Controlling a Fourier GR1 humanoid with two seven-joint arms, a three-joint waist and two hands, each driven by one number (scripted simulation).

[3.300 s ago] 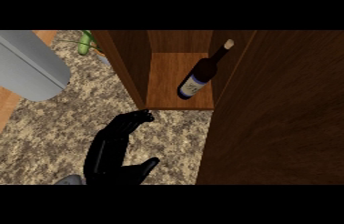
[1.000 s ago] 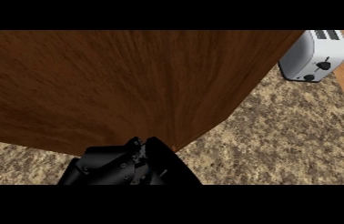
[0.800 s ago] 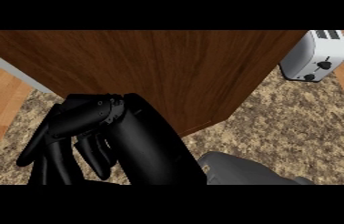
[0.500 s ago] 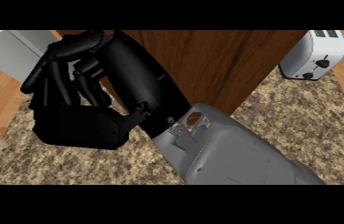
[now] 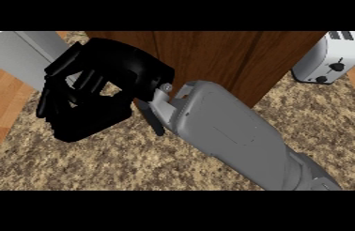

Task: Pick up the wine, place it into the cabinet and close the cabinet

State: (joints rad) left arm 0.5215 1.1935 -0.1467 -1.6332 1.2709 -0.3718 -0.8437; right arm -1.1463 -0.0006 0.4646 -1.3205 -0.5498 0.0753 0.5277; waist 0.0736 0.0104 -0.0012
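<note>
Grey forearm (image 5: 235, 141) runs from near right up to a black right hand (image 5: 97, 96), fingers curled, nothing held, over the speckled counter (image 5: 104, 164). Behind it the wooden cabinet (image 5: 229, 56) front; wine not visible. Toaster (image 5: 326, 56) far right, grey appliance (image 5: 27, 56) far left.

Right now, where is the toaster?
Head view: the toaster stands at the far right on the counter, just right of the wooden cabinet.
</note>
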